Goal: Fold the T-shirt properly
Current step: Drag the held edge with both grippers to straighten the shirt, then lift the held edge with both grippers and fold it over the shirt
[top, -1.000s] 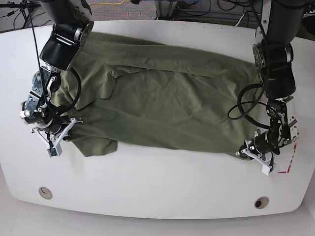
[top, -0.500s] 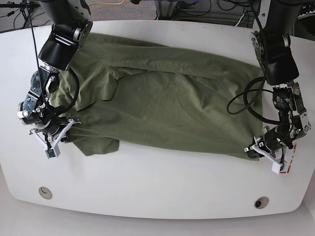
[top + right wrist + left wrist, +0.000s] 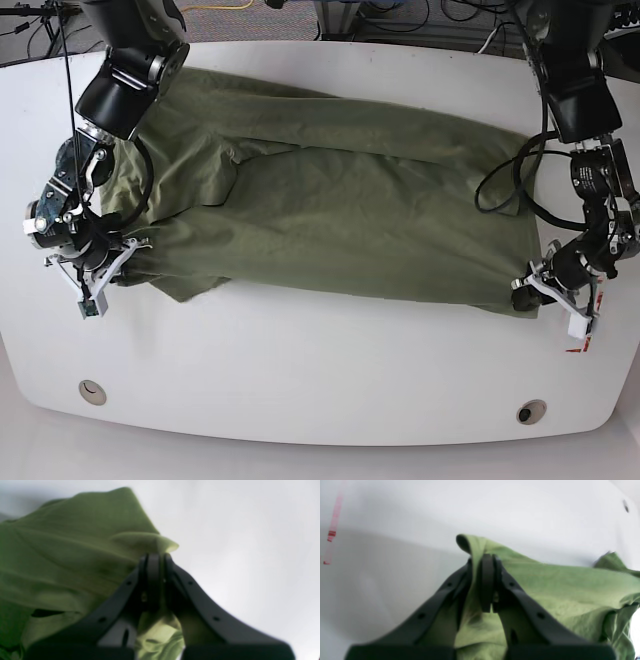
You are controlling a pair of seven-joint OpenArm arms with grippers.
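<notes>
On white table (image 3: 320, 390), T-shirt (image 3: 340, 215) stretched between left tool (image 3: 532, 293), right tool (image 3: 112, 262), both pinching corners

The olive-green T-shirt (image 3: 340, 215) is spread and wrinkled over the white table, its near side held up, collar hidden.

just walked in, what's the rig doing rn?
Both arms are working an olive-green T-shirt spread sideways across the white table. The left claw is shut on the near corner at the hem end, by the red tape mark. The right claw is shut on the near edge at the sleeve end. The wrist views show cloth pinched between both sets of fingertips. The shirt is wrinkled, its near side held up off the table, with no fold across the body made yet.
</notes>
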